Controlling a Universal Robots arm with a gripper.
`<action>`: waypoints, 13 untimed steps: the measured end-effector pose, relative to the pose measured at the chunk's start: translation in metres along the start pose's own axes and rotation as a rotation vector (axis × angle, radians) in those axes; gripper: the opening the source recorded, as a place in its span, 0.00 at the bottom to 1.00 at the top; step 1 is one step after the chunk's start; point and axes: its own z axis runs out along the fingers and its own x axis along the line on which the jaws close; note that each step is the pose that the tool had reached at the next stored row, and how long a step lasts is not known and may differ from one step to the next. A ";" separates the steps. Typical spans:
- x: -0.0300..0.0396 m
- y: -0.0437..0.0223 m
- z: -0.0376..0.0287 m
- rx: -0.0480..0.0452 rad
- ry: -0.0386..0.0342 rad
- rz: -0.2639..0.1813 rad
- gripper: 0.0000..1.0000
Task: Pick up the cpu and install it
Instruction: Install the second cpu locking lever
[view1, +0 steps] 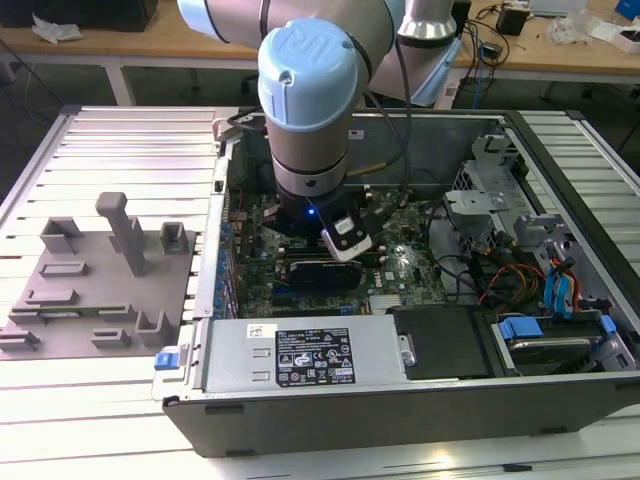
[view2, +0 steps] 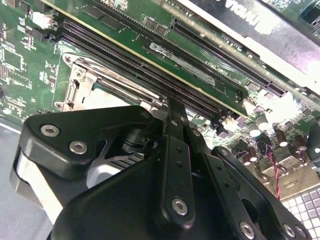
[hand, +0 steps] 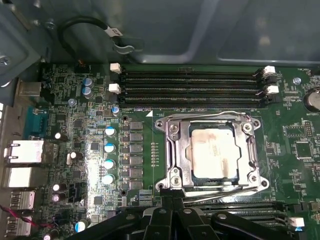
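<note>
In the first wrist view the black linkages of the hand (hand: 167, 202) converge just at the near edge of the socket (hand: 210, 152), its narrow tip touching or nearly touching the metal frame; whether the fingers are parted I cannot tell, and nothing shows held between them; the cpu (hand: 212, 154), pale silver with a smeared top, lies flat and square inside that socket, framed by the bright steel bracket; past the socket run long black memory slots (hand: 192, 85) with white latches at their ends, empty along their length; to one side of the socket stands a column of small blue-topped capacitors (hand: 109, 155), and beyond them the silver rear ports (hand: 22, 152) of the green motherboard (hand: 295, 165). In the second wrist view the hand (view2: 172, 120) reaches the corner of the same socket (view2: 95, 87), with more dark slots (view2: 140, 62) running past it and a long black card (view2: 260, 30) further on. In the exterior view the arm (view1: 310, 110) stands upright over the open computer case (view1: 420, 400), its wrist down among the boards; the case lies on a slatted metal bench (view1: 100, 400); on the exterior view's left, well apart from the arm, rests a grey moulded tray (view1: 100, 280) with upright pegs.
</note>
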 end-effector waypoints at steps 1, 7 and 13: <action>0.0004 -0.0001 0.0003 -0.0008 -0.0008 0.002 0.11; 0.0047 -0.0008 0.0025 -0.0147 -0.0064 0.013 0.11; 0.0060 -0.0016 0.0056 -0.0446 -0.0139 0.035 0.11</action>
